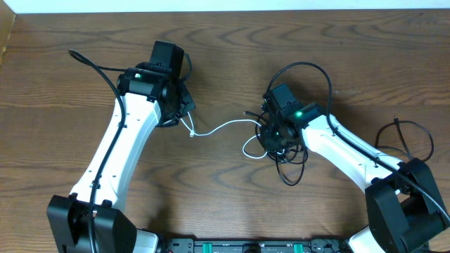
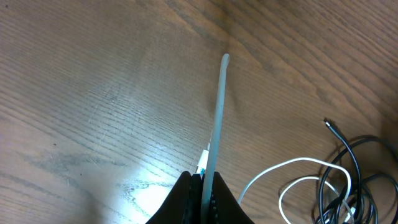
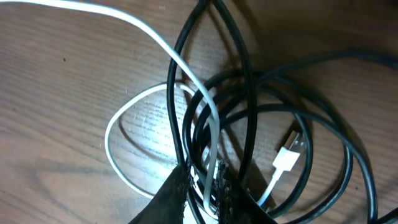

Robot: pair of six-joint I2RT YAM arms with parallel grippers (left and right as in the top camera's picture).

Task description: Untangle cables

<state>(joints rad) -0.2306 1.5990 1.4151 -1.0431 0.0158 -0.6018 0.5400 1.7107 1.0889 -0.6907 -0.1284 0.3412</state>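
- Tangle [image 1: 285, 160]: black + white cables knotted together on table [image 1: 225, 211], approx 3 o'clock of table centre, right under R gripper [image 1: 274, 137].
- Black cable [image 3: 250, 112]: several loops stacked and crossing, spilling toward 5 o'clock of R gripper in overhead view. One thin black plug end [image 2: 328, 123] sticks out of the heap toward 10 o'clock, lying flat on the wood.
- White cable [image 1: 225, 125] [image 1: 187, 125]: runs from L gripper toward 3 o'clock in a shallow wave, lifted at the L end, then dives into the tangle. Near the heap it makes one open loop on the wood at approx 8 o'clock of R gripper.
- White plug [image 3: 286, 160]: lies inside the black loops, at 2 o'clock of R fingertips in R wrist view, pointing roughly 1 o'clock.
- L gripper: clenched on white cable near its end; L wrist view shows fingers pressed together w/ the cord between them and a short stiff length poking past the tips toward 12 o'clock. Sits approx 10 o'clock of table centre, well apart from the heap.
- R gripper: jaws nearly together down in the tangle, black strands plus one white strand passing between the fingers; still closing.
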